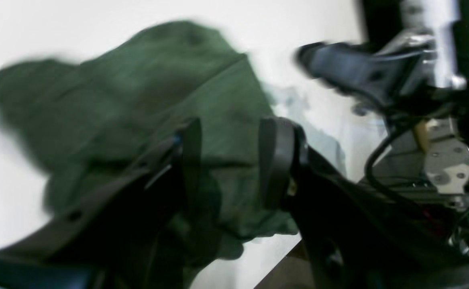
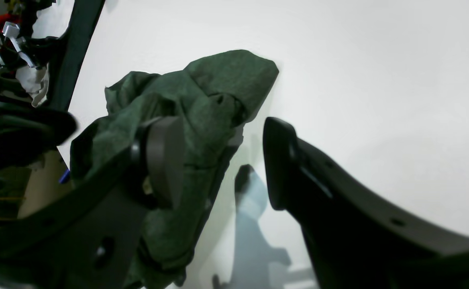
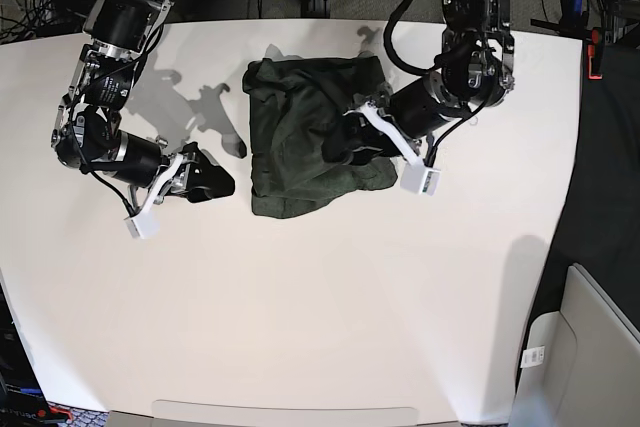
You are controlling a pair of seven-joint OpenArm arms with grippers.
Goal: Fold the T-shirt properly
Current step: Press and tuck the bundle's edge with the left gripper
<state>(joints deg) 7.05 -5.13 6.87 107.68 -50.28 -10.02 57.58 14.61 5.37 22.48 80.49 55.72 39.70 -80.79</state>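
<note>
The soft dark green long-sleeved T-shirt [image 3: 308,132] lies bunched in a thick lump on the white bench [image 3: 330,307]. The left pincer [image 1: 228,162] sits over the cloth with its jaws apart, holding nothing. The right pincer [image 2: 218,160] waits open, just beside the shirt. To fold well, grab one edge only and pull it flat first.

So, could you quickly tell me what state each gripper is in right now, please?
Left gripper: jaws apart over the T-shirt, not gripping it.
Right gripper: open and empty, beside the shirt over the table.
</note>
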